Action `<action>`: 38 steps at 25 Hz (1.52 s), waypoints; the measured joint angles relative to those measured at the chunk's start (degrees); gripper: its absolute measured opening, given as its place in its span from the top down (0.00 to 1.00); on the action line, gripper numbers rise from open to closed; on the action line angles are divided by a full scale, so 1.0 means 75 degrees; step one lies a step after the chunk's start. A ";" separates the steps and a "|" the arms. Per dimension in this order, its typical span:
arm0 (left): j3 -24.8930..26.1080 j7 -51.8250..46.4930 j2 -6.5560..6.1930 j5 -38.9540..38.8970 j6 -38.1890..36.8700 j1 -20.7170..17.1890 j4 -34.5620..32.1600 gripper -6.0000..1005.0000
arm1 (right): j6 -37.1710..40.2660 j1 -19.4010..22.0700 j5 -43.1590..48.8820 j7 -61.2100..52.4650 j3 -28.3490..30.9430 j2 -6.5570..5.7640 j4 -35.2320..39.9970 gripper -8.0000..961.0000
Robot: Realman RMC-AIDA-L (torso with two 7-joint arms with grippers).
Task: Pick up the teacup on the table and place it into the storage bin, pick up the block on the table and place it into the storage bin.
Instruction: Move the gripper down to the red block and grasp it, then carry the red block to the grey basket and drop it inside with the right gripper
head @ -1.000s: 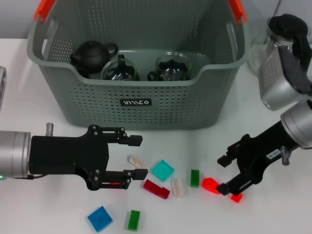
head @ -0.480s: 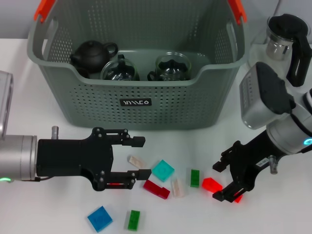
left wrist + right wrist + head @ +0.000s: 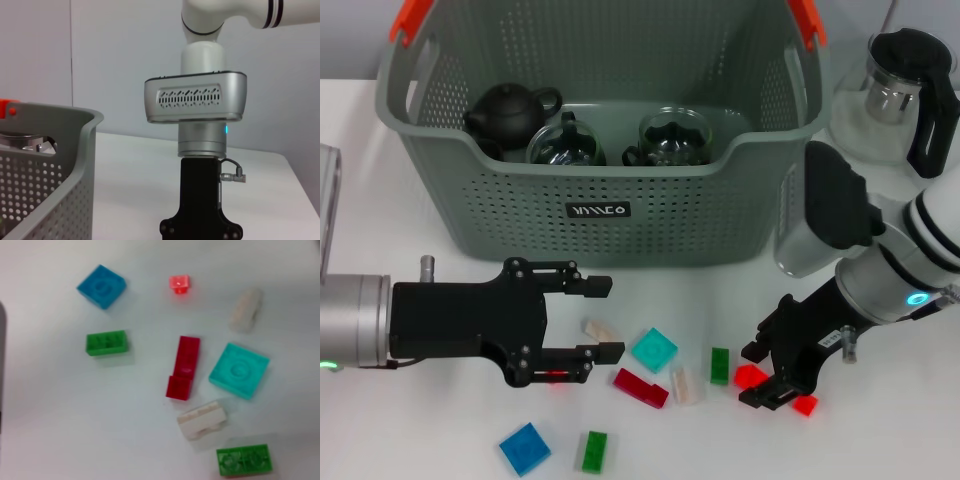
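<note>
The grey-green storage bin [image 3: 600,215] stands at the back and holds a black teapot [image 3: 508,110] and two glass teacups [image 3: 565,145]. Loose blocks lie on the white table in front of it. My right gripper [image 3: 765,373] is open and low over the table, with a bright red block [image 3: 748,376] between its fingers. A second small red block [image 3: 805,405] lies just beside it. My left gripper [image 3: 605,320] is open, left of the blocks, and a white block [image 3: 600,330] lies on the table below its fingertips. The right wrist view looks down on a dark red block [image 3: 183,367] and a teal block [image 3: 239,371].
A teal block [image 3: 654,350], a dark red block [image 3: 640,387], a white block [image 3: 686,385], two green blocks [image 3: 720,365] and a blue block [image 3: 524,448] are scattered in front. A glass pitcher with a black lid [image 3: 910,90] stands at the right of the bin.
My right arm has swung left and down, bringing its open fingers around the bright red block. The left gripper shifted slightly and stays open. The blocks have not moved.
</note>
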State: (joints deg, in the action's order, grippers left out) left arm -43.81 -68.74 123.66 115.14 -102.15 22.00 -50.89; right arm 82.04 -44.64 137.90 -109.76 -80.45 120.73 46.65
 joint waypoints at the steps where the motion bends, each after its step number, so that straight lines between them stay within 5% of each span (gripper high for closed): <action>1: 0.0004 0.0000 -0.0008 0.0000 0.0006 -0.0001 0.0001 0.33 | -0.0066 -0.0003 0.0000 -0.0093 -0.0092 -0.0001 0.0001 0.23; 10: 0.0017 0.0018 -0.0031 0.0046 0.0167 -0.0073 0.0000 0.33 | -0.0188 0.0014 -0.0319 -0.0443 -0.0545 -0.0021 0.0104 0.54; 12: 0.0020 0.0042 -0.0033 0.0046 0.0165 -0.0091 0.0000 0.33 | -0.0169 0.0003 -0.0333 -0.0466 -0.0605 -0.0020 0.0110 0.76; 19: 0.0087 0.0072 -0.0035 0.0047 0.0101 -0.0156 -0.0013 0.33 | -0.0023 0.0118 -0.0329 -0.0578 -0.0605 -0.0047 0.0469 0.78; 26: 0.0238 0.0072 -0.0092 0.0068 -0.0054 -0.0251 -0.0052 0.33 | 0.1724 0.0302 -0.0650 -0.0625 0.0328 -0.0073 0.2205 0.78; 32: 0.0299 0.0225 -0.0130 0.0088 0.0011 -0.0526 -0.0058 0.33 | 0.2861 -0.0068 -0.1385 -0.0967 0.1155 -0.0078 0.3367 0.78; 38: 0.0487 0.0425 -0.0103 0.0135 -0.0088 -0.0610 -0.0020 0.33 | 0.2793 -0.0751 -0.1672 -0.1444 0.1934 -0.0081 0.4123 0.78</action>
State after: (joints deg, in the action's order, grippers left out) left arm -40.15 -65.55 122.89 116.16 -102.82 17.42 -51.04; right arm 102.99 -50.28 125.36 -120.58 -65.94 120.13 77.57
